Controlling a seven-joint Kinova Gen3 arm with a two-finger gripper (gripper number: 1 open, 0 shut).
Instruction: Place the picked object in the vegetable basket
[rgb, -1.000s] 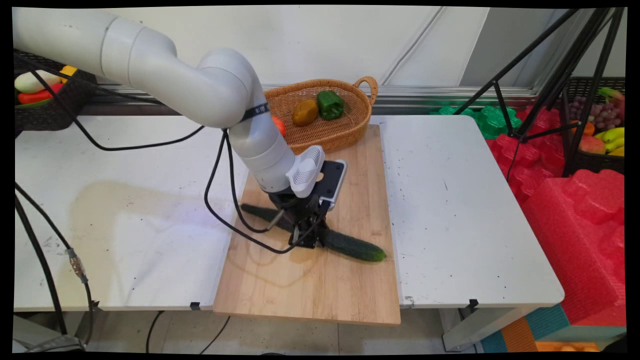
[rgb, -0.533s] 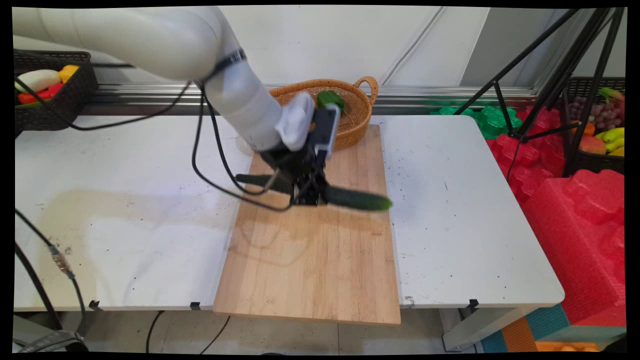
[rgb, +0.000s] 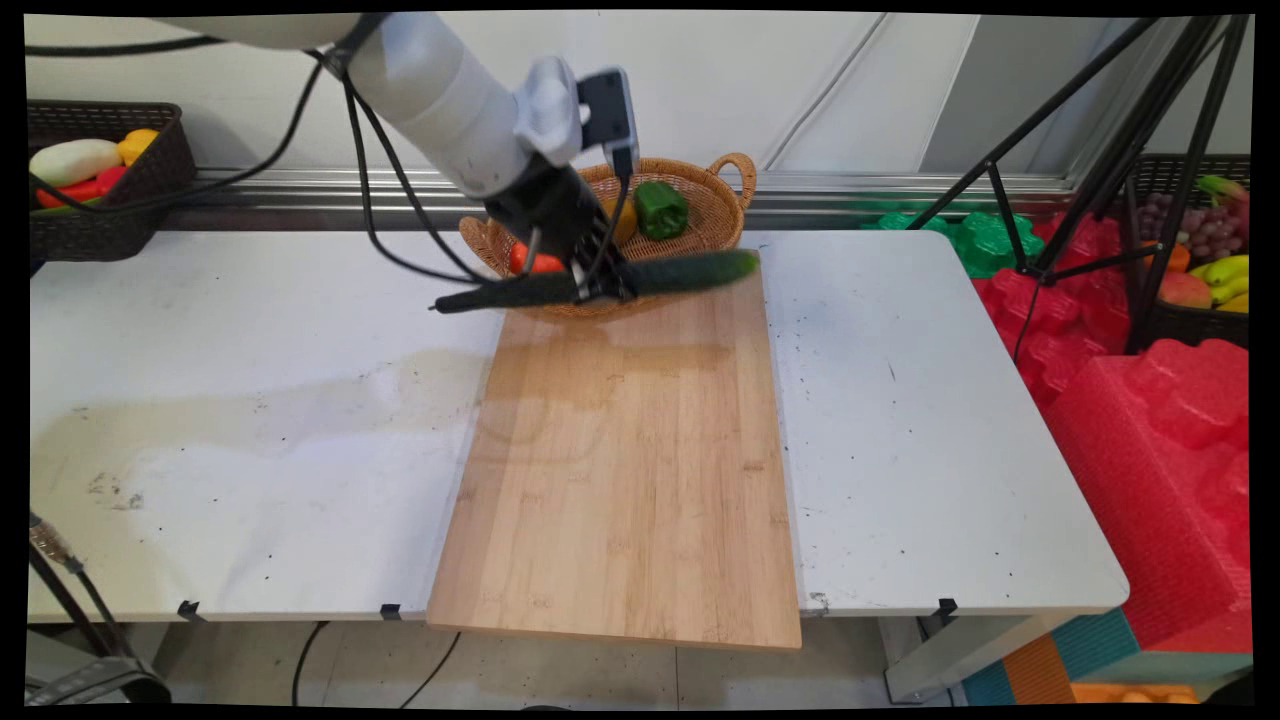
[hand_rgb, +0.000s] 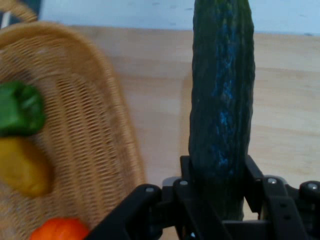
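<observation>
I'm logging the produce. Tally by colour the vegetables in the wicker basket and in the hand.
Green: 2, long dark green cucumber held in the hand, green bell pepper
Yellow-brown: 1, yellow-brown vegetable
Orange-red: 1, orange-red vegetable
Total: 4

We see a long, dark green cucumber (rgb: 660, 275) with bumpy skin, held clear of the wooden board (rgb: 625, 470) at the upper middle of the frame. The tool (rgb: 598, 288) clamps it near its middle. It lies almost level, its right end a little higher, in front of the wicker basket (rgb: 700, 245). In the hand view it runs straight up the frame, beside the basket's rim.
</observation>
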